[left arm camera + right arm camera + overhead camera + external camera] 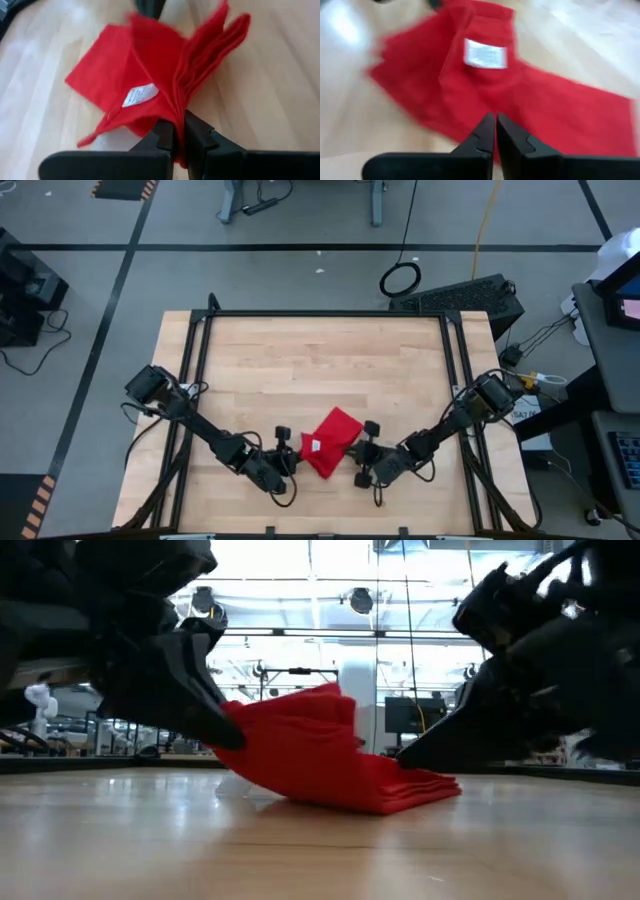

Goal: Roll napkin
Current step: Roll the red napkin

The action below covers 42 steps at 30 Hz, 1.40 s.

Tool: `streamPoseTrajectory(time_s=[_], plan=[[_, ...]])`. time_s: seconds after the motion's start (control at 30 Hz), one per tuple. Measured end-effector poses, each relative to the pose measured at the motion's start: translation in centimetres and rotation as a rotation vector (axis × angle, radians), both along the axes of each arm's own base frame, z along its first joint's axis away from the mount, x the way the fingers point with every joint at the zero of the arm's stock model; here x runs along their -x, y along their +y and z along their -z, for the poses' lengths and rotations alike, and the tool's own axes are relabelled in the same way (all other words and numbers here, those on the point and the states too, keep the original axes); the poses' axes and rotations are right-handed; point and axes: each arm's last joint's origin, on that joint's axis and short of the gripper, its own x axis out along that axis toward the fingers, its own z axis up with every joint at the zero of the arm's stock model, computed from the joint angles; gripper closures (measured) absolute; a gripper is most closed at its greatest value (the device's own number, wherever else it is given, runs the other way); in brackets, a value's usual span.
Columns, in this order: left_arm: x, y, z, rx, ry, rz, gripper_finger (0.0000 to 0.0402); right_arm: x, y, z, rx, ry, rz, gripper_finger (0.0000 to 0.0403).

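Near the front edge of the pale wooden butcher-block table (300, 350), about midway between its left and right sides, lies the bright red, thin fabric napkin (330, 442), folded into several layers. A small white tag (313, 446) shows on its upper face, toward the left.

From the left, the left gripper (288, 463) reaches in low over the wood. Its two dark fingers (162, 137) are pressed together with the napkin's layered edge pinched between them; in the left wrist view the red folds fan out from that pinch. In the low view this side of the cloth is lifted off the table, while the other side rests flat on the wood in a stack of folds.

From the right, the right gripper (362, 455) meets the napkin's right edge. Its fingers (485, 132) are closed tight against each other, their tips at the red cloth; whether any fabric is caught between them cannot be told. Both dark arms angle inward from the table's left and right sides.
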Motion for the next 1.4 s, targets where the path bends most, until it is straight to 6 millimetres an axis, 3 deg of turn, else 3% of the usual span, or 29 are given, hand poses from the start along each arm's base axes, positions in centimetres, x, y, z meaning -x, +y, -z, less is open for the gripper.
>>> streamPoseTrajectory(time_s=[0.17, 0.43, 0.53, 0.73, 0.93, 1.1, 1.17, 1.27, 1.4], plan=[[-0.1, -0.3, 0.3, 0.002, 0.001, 0.001, 0.0381, 0.8, 0.8, 0.4, -0.06, 0.027, 0.004, 0.0393], [-0.2, -0.3, 0.2, -0.025, -0.003, 0.029, 0.0382, 0.7, 0.5, -0.4, 0.078, -0.106, 0.185, 0.0394], [-0.2, -0.5, 0.1, -0.091, 0.002, 0.093, 0.0382, -0.7, -1.3, -0.7, -0.004, -0.119, 0.208, 0.0395], [-0.4, -0.5, 0.0, -0.234, 0.017, 0.246, 0.0382, -2.8, -4.6, -0.1, -0.268, 0.019, 0.056, 0.0401], [-0.8, 0.8, 0.0, -0.463, 0.036, 0.168, 0.0382, -3.5, -6.5, -0.4, -0.079, 0.017, 0.062, 0.0399], [-1.5, 3.1, 0.0, -0.639, 0.106, 0.126, 0.0382, -4.0, -9.5, -3.4, 0.02, -0.019, 0.101, 0.0399], [-1.9, 3.8, -0.1, -0.643, 0.119, 0.124, 0.0382, -3.9, -10.9, -4.7, 0.016, -0.018, 0.134, 0.0399], [-2.1, 3.7, 0.2, -0.56, 0.142, 0.268, 0.0382, -3.4, -12.3, -5.8, -0.036, 0.025, 0.122, 0.0399], [-1.3, 2.3, 0.6, -0.451, 0.18, 0.486, 0.0382, -2.8, -11.9, -4.2, -0.161, 0.091, -0.023, 0.0399]])
